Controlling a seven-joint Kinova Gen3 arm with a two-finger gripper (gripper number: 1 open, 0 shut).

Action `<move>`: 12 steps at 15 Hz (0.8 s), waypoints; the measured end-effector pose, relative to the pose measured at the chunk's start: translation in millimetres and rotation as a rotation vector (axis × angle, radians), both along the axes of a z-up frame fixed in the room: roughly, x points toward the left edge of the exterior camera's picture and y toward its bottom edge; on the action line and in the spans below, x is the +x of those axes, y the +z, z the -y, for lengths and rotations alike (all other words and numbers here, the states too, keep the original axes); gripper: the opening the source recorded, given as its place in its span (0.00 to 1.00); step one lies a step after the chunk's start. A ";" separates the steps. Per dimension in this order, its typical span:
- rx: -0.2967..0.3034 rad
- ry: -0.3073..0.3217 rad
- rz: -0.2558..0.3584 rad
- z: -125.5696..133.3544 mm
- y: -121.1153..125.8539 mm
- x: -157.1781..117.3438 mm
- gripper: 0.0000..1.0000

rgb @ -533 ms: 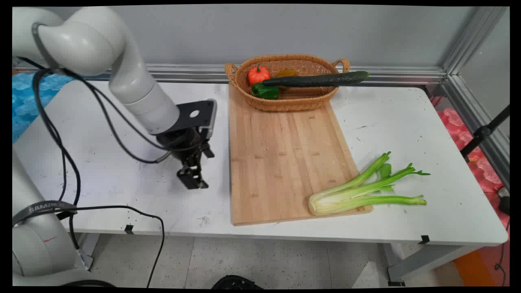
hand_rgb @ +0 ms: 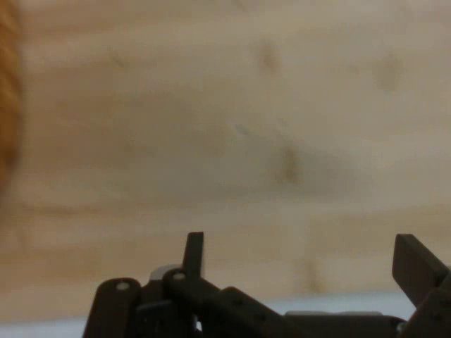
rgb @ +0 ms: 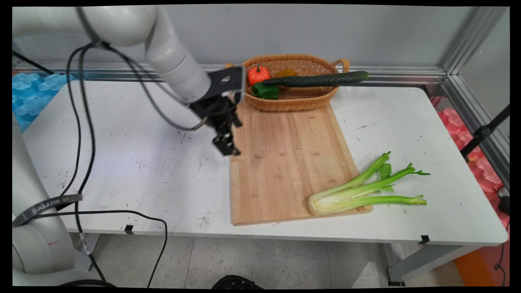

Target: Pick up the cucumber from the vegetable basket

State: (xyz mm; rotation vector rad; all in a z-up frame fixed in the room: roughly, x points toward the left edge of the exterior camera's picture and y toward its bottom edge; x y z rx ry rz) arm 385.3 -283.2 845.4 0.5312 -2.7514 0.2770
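Note:
My black gripper point(rgb: 227, 147) hangs above the left edge of the wooden cutting board point(rgb: 285, 162), near its far end and just short of the wicker basket point(rgb: 290, 101). It is open, with nothing between its fingers. In the hand view the gripper point(hand_rgb: 303, 257) has its two fingertips wide apart over the board's light wood point(hand_rgb: 232, 127), and a blurred orange strip of the basket point(hand_rgb: 8, 91) shows at the left edge. The basket holds a red pepper point(rgb: 258, 75), a green pepper point(rgb: 265, 90), a yellowish piece point(rgb: 286, 73) and a long cucumber point(rgb: 317, 79).
A celery bunch point(rgb: 362, 189) lies across the board's near right corner and onto the white table point(rgb: 122, 171). Black cables point(rgb: 81, 122) hang from the arm over the table's left side. An aluminium frame point(rgb: 460, 81) runs along the back and right.
The gripper has moved up and to the right, from over the bare table left of the board to above the board's left edge near the basket. It has stayed open.

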 end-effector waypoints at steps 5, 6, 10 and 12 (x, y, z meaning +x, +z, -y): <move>-0.059 0.028 -0.048 49.1 17.0 -13.1 1.00; -0.077 0.035 -0.059 62.1 21.0 -15.7 1.00; -0.146 0.050 -0.097 114.5 33.4 -22.8 1.00; -0.168 0.050 -0.120 138.1 37.2 -27.6 1.00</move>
